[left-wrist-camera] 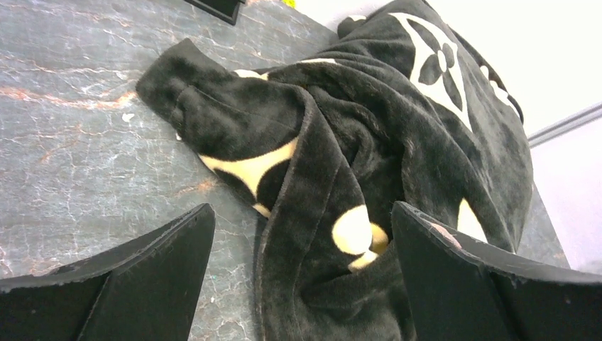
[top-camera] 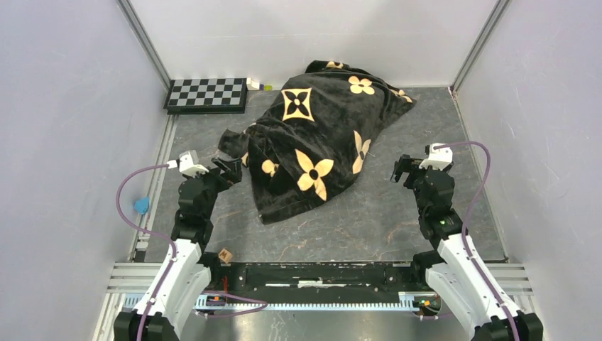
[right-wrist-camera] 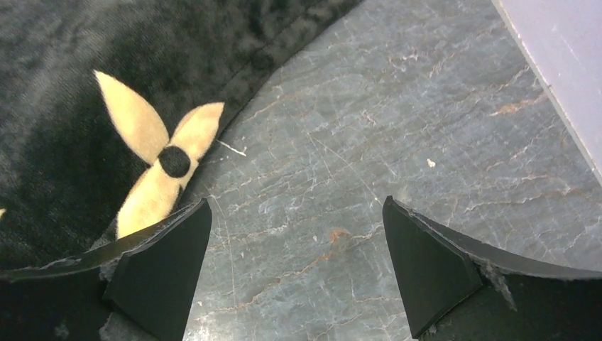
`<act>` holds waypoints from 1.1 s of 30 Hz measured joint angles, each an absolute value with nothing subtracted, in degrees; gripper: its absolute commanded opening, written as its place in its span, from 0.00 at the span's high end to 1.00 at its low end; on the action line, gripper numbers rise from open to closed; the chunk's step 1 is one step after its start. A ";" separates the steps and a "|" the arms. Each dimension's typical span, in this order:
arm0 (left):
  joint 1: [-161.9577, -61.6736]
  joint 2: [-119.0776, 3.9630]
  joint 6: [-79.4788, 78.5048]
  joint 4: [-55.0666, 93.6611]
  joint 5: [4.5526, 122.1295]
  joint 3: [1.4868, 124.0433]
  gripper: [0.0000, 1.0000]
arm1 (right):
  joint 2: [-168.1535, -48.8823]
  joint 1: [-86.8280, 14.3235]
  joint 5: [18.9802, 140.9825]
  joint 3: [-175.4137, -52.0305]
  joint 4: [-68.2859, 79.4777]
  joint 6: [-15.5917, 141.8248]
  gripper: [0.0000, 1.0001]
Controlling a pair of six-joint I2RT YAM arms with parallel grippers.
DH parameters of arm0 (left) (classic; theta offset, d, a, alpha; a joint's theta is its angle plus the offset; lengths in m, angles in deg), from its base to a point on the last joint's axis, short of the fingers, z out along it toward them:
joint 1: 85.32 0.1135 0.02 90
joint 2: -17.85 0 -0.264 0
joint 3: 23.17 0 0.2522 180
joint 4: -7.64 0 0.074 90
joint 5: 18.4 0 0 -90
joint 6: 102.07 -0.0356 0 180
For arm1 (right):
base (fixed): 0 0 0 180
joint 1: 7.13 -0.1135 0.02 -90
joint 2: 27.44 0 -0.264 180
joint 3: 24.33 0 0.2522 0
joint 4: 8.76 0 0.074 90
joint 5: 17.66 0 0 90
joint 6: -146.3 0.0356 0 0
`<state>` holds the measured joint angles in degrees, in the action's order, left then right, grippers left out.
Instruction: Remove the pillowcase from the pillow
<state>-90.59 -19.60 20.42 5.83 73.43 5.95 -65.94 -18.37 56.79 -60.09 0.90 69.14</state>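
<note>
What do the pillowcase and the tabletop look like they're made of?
The pillowcase: plush black fabric, probably fleece or velour, judging by its short fuzzy pile and soft rolled folds; matte. The tabletop: dark grey stone-look surface with pale and rust veins, smooth, slightly glossy; real slate or printed laminate cannot be told.

Pale grey walls enclose a dark, marbled bench; a checkerboard lies in the far left corner, evenly lit.

Bare table lies open right of the pillowcase, whose bunched folds crowd the left hand.
</note>
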 measured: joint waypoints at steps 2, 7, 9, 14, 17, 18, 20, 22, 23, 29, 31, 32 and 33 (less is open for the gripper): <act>-90.59 -19.17 20.40 6.35 72.44 5.95 0.00 | -66.66 -18.37 56.77 -60.09 1.51 69.58 0.02; -90.59 -15.45 20.36 9.00 71.26 5.97 0.00 | -67.58 -18.37 57.53 -60.09 3.48 70.13 0.02; -90.59 -14.38 20.34 10.51 71.29 6.13 0.00 | -67.14 -18.37 57.99 -60.09 3.39 70.17 0.02; -90.59 -15.28 20.36 12.89 69.95 7.41 0.00 | -65.57 -18.37 58.65 -60.07 3.33 70.17 0.02; -90.59 -20.32 21.28 14.88 69.71 10.30 0.00 | -65.02 -18.37 59.65 -60.00 3.18 70.13 0.02; -90.59 -22.95 21.89 15.88 69.71 11.87 0.00 | -65.00 -18.37 59.74 -60.00 3.13 70.13 0.02; -90.59 -27.86 23.51 17.37 69.73 14.82 0.00 | -64.98 -18.37 60.59 -60.00 2.83 69.97 0.02; -90.57 -33.07 25.67 18.61 69.71 17.32 0.00 | -65.00 -18.37 61.38 -60.00 2.74 69.97 0.02; -90.55 -34.88 26.78 19.01 69.56 18.06 0.00 | -65.04 -18.37 61.73 -60.00 2.72 70.00 0.02; -90.90 -40.10 31.35 18.35 64.68 18.63 0.00 | -66.05 -18.37 63.15 -60.00 2.94 70.24 0.02; -92.23 -40.94 31.94 17.89 64.03 18.74 0.00 | -66.13 -18.37 63.72 -60.00 2.91 70.24 0.02; -93.50 -41.55 32.05 17.98 64.14 19.04 0.00 | -66.13 -18.37 64.18 -60.00 2.87 70.24 0.02; -94.97 -42.31 32.05 18.24 64.33 19.57 0.00 | -66.13 -18.37 64.48 -60.00 2.83 70.24 0.02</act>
<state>-94.97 -42.31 32.05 18.24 64.33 19.57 -66.13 -18.37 64.48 -60.00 2.83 70.24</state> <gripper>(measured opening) 0.996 0.976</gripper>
